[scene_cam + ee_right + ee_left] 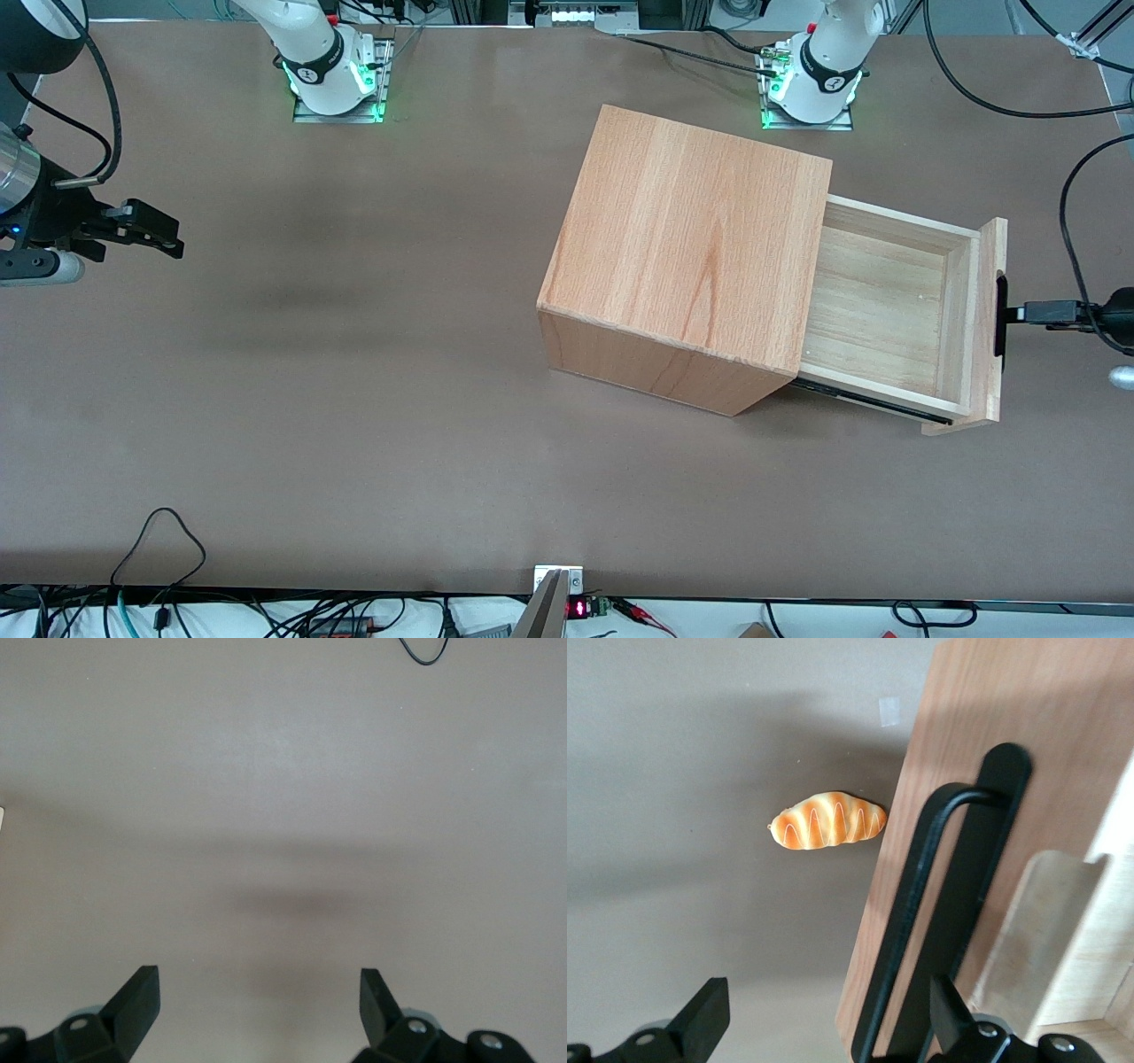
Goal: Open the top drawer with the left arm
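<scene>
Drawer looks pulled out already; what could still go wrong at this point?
The top drawer is far out of the cabinet, so more pulling might drag it off its rail. The open gripper sits right at the black handle; retreating carelessly could snag it. A bread roll lies on the table nearby.

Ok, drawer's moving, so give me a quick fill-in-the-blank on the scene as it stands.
1. The top drawer is pulled ____ of the cabinet, showing its pale plank floor.
2. The left arm's gripper has its fingers ____, one on each side of the drawer's black handle.
3. The wrist view shows a striped ____ lying on the table beside the drawer's front panel.
4. The inside of the drawer holds ____.

Missing words: out; open; bread roll; nothing
</scene>
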